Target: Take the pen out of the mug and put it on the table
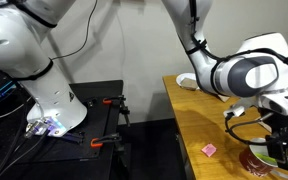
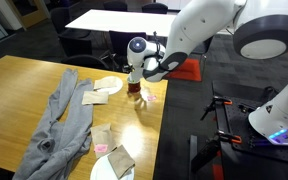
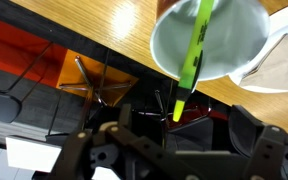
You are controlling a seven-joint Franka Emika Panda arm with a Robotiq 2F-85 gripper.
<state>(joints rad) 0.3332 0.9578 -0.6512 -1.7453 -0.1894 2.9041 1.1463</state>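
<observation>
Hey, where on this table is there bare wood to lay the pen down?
Bare wood: the table corner beyond the grey cloth, and the strip along the edge between the pink scrap and the near plate. Crowded around the mug, the white plate and the napkin.

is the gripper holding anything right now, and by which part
No. The pen has its near end between the fingers of the gripper, the rest over the mug, but they do not clamp it.
</observation>
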